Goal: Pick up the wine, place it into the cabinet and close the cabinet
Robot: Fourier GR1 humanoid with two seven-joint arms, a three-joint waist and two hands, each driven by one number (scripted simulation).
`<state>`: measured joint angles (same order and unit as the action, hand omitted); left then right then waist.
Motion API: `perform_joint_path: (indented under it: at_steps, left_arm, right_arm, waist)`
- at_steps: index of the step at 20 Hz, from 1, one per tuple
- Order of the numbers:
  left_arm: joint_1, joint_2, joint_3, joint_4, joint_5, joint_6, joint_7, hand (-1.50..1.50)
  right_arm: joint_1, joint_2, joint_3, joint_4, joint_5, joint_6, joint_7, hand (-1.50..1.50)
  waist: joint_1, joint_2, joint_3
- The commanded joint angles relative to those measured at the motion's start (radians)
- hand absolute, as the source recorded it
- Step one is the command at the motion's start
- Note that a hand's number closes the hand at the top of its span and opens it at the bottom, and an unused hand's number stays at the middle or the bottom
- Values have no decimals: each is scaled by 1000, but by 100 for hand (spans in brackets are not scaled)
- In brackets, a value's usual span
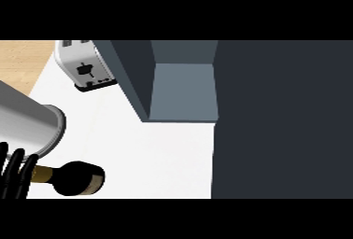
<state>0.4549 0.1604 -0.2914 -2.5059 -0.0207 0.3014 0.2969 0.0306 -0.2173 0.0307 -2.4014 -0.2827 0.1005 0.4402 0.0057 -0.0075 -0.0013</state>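
The wine bottle [77, 178] shows at the lower left over the white counter [158, 149], a dark round body with a tan band [45, 173] toward the hand. My left hand [15, 172] is at the left edge, its black fingers curled round the bottle's tan end. A grey cylinder [27, 123] fills the space above the hand. The cabinet [183, 91] stands open at the upper middle, its grey-blue inside bare, up and to the right of the bottle. A wide dark panel [283, 121] covers the right side. My right hand does not show.
A silver toaster [86, 67] stands at the back left, just left of the cabinet's dark side wall [131, 77]. A strip of wooden surface [24, 60] lies beyond the counter's left edge.
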Motion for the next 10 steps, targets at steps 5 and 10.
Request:
perform_joint_path:
  at_steps: [5,10]
  left_arm:
    - [72,16,184,-164,243,-70,38,-150]
    - [21,-17,272,-59,327,-110,28,-150]
  right_arm:
    - [1,-29,-64,-137,-84,-11,81,-150]
    - [1,-6,-48,-126,-72,-18,74,-150]
  waist:
    - [5,-3,-1]
    - [-2,0,-1]
